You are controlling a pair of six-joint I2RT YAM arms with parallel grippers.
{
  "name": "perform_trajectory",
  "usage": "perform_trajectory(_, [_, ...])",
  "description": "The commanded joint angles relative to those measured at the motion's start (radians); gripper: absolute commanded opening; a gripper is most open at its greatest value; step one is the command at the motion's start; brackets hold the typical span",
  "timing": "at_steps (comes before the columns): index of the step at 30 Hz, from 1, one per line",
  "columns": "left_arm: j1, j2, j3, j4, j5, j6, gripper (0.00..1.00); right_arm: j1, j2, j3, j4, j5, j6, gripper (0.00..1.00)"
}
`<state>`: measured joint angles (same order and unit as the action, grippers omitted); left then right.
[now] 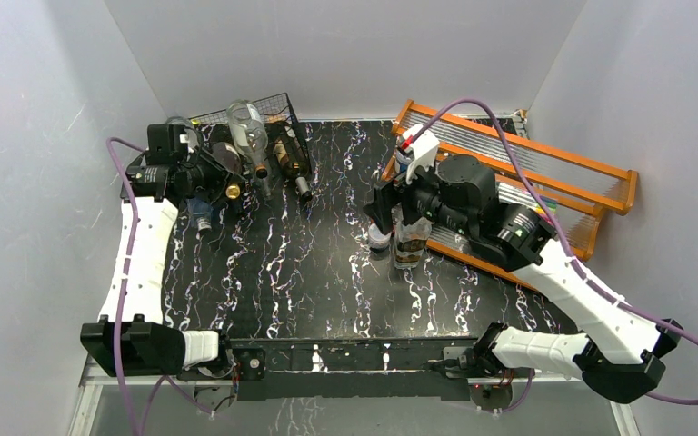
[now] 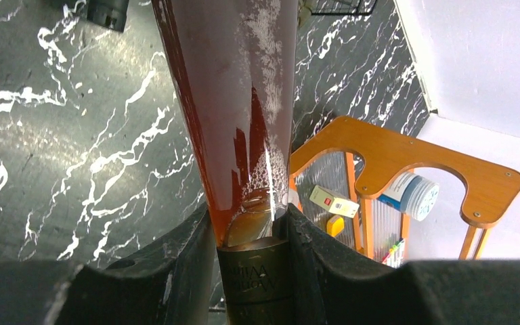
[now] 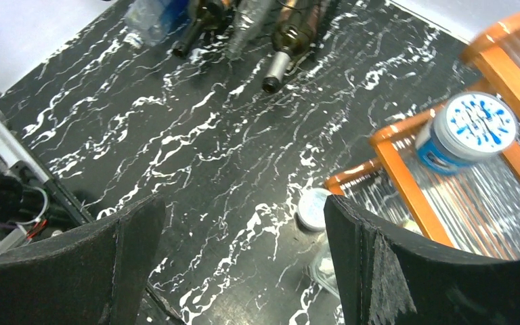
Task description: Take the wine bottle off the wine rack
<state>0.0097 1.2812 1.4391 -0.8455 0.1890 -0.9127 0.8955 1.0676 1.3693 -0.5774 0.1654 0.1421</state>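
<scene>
The left gripper (image 2: 254,227) is clamping the wine bottle (image 2: 233,101) by its foil-capped neck — the slim end, likely easiest to draw it out by (its body is lifted above the left of the wine rack (image 1: 284,102)). The right gripper (image 3: 244,230) is hovering spread wide, empty, well apart.

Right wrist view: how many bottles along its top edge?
4: a plastic bottle leftmost, then a dark bottle, a clear bottle and a brown capped bottle. Others may be cropped.

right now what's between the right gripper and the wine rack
bare marbled tabletop, then bottle necks poking out of the wine rack; seen in top view
</scene>
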Motion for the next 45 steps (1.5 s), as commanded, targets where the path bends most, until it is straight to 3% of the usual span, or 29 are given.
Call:
perform_trajectory(1, [0.000,-0.144,0.157,0.183,0.086,0.016,0.00,-0.003,0.035,0.033,0.153,-0.156,-0.079,0.98])
perform_trajectory(6, [-0.003,-0.162,0.154,0.158,0.152,-0.034,0.00,0.010,0.134,0.050,0.222,-0.290,-0.100,0.98])
perform_trajectory(14, [-0.045,-0.178,0.213,0.096,0.167,-0.091,0.00,0.098,0.268,0.064,0.397,-0.319,-0.182,0.98])
perform_trajectory(28, [-0.100,-0.251,0.052,0.106,0.291,-0.229,0.00,0.186,0.442,0.026,0.627,-0.332,-0.218,0.98])
perform_trajectory(37, [-0.120,-0.292,-0.021,0.083,0.339,-0.332,0.00,0.209,0.484,-0.233,1.144,-0.367,-0.320,0.98])
perform_trajectory(41, [-0.123,-0.335,-0.051,0.069,0.318,-0.363,0.00,0.210,0.552,-0.326,1.429,-0.335,-0.443,0.98])
perform_trajectory(45, [-0.135,-0.331,-0.074,0.049,0.341,-0.385,0.00,0.210,0.666,-0.270,1.530,-0.259,-0.509,0.98])
